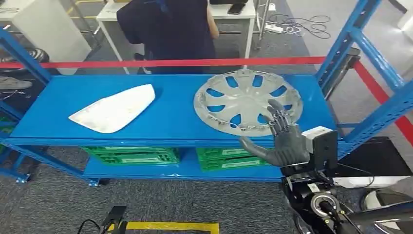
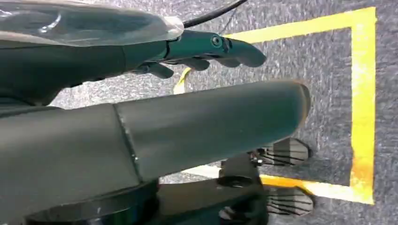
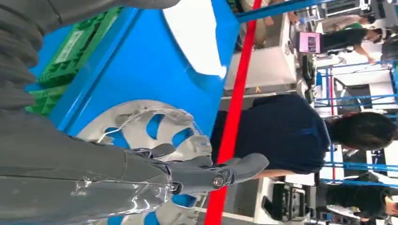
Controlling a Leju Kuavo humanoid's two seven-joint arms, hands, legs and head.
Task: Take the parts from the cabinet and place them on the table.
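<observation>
Our right hand [image 1: 282, 136], fingers spread and holding nothing, hovers at the silver hubcap [image 1: 243, 100]'s near rim on the blue shelf [image 1: 170, 122]; we judge a firm rim grip best.

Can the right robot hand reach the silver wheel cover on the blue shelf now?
Probably yes. The right robot hand is open at the near rim of the wheel cover, fingers over its edge, and nothing lies between them on the blue shelf.

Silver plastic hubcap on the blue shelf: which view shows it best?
The head view: the whole silver plastic hubcap lies on the blue shelf, the right hand at its near rim. The right wrist view shows part of it behind the fingers.
</observation>
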